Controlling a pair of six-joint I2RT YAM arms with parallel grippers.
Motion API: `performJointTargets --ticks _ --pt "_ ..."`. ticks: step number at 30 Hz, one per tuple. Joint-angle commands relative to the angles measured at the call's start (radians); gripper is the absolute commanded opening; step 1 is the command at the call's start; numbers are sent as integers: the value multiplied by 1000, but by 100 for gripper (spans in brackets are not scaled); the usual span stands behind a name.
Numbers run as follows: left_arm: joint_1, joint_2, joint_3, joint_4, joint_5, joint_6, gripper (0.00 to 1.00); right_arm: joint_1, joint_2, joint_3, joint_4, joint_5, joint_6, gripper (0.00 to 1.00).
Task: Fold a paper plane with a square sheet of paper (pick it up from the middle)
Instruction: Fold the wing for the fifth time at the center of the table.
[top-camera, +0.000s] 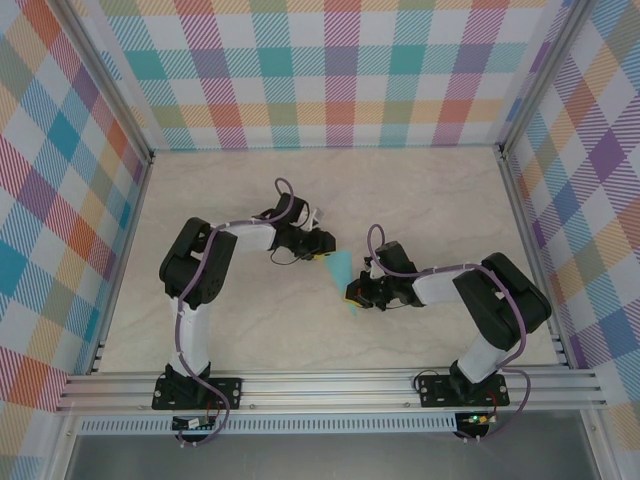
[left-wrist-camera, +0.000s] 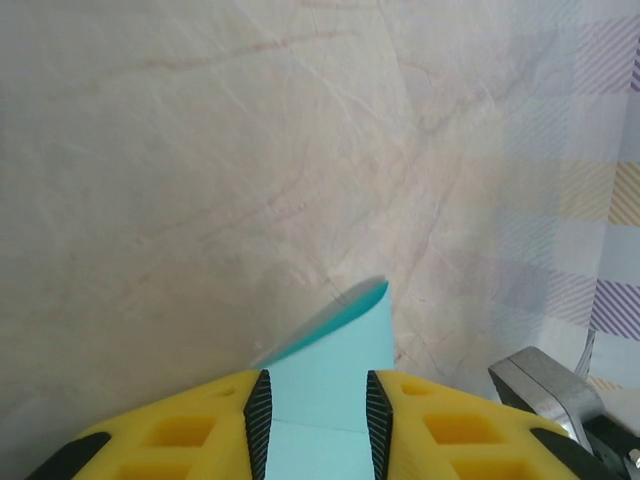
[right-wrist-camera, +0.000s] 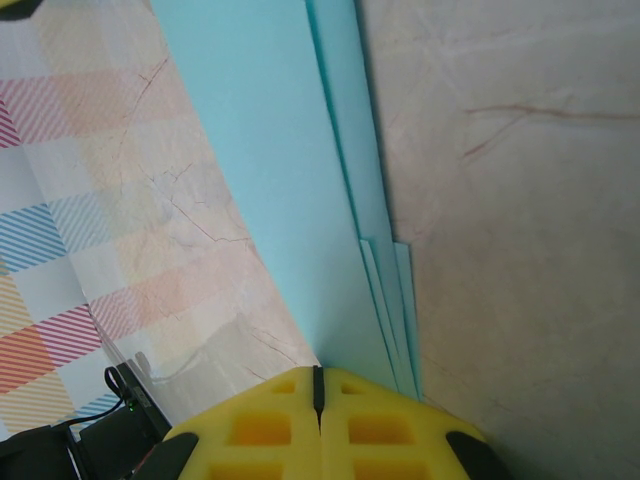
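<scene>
The paper plane (top-camera: 341, 268) is a long light turquoise wedge stretched between my two grippers at mid table. In the left wrist view the paper plane (left-wrist-camera: 335, 360) shows through the gap of my left gripper (left-wrist-camera: 317, 382). The jaws stand partly apart with both black pads above the paper, and its far end curls up off the table. My right gripper (right-wrist-camera: 318, 372) is shut tight. The paper plane (right-wrist-camera: 270, 150) runs out from its tip seam, with several stacked fold edges on the right. From above, the left gripper (top-camera: 322, 254) and right gripper (top-camera: 356, 296) face each other.
The marbled table (top-camera: 420, 190) is walled by plaid panels (top-camera: 330, 70) at the back and both sides. An aluminium rail (top-camera: 330, 385) carrying the arm bases runs along the near edge. A grey metal part (left-wrist-camera: 545, 385) shows right of the left fingers.
</scene>
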Motion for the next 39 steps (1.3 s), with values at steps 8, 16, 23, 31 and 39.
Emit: performJointTargets --ticks 8,16,23,31,39 --pt "45 -62 47 -86 -64 59 36 -1 55 -31 -102 38 -2 5" --pt "-16 -256 -19 -77 -91 1 38 0 57 -7 -109 41 5 6" --pt "-119 -236 -84 -9 -70 -61 37 0 52 0 -98 43 11 6" --pt "-166 -122 -116 54 -74 -143 34 0 53 15 -100 34 12 6" --pt "-166 -73 -145 48 -99 -154 34 1 40 17 -109 27 19 7"
